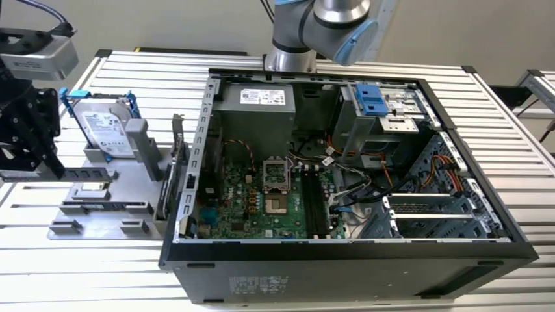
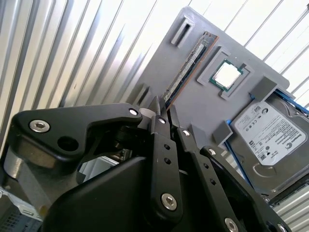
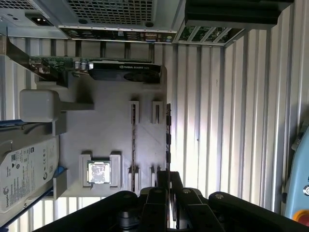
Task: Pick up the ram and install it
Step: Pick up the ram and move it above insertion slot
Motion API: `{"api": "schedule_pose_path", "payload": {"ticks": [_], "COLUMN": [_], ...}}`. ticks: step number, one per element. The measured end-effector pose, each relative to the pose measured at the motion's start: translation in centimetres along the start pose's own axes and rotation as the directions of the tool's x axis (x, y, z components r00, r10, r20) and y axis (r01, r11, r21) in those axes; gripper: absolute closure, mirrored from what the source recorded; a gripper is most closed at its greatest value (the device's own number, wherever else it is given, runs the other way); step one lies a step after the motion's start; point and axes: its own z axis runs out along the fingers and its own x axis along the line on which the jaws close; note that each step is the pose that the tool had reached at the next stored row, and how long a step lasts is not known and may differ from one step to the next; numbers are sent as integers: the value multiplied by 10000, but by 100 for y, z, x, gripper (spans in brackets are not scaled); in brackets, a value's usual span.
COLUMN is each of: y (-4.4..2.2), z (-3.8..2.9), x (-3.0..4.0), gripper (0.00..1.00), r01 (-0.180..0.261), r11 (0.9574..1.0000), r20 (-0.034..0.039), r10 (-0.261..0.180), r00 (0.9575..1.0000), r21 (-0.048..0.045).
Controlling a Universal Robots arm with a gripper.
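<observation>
between the fingers [image 2: 161, 133] of the gripper [image 2: 164, 107] sits one end of the ram [image 2: 189, 65], pinched firmly. the rest of the stick juts straight ahead of the tips, on edge and raised off what lies below. beneath the fingers and the ram lies the gray tray [image 2: 198, 104]. the square processor chip [image 2: 227, 75] sits in its pocket off to one side of the tips, and the hard drive [image 2: 270, 135] with blue brackets is farther out on that same side. past the ram's far end, in the first wrist view, a graphics card [image 3: 123, 72] stands at the tray's edge. beyond that, in the exterior view, the open computer case [image 1: 347, 257] lies on the slatted table [image 1: 511, 123], its motherboard [image 1: 251, 208] well apart from the fingers.
</observation>
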Motion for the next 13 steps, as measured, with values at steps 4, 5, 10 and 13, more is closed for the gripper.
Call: {"api": "schedule_pose_path", "payload": {"ticks": [4, 5, 10, 13], "y": [0, 0, 0, 1], "z": [-12, -15, -33, -52], "x": [-1, -1, -2, -3], "gripper": [100, 100, 100, 100], "r01": [0, 0, 0, 0], "r11": [10000, 10000, 10000, 10000], "r20": [-1, 0, 1, 1], "r10": [0, 0, 0, 0], "r00": [10000, 10000, 10000, 10000], "r21": [-1, -1, 1, 0]}}
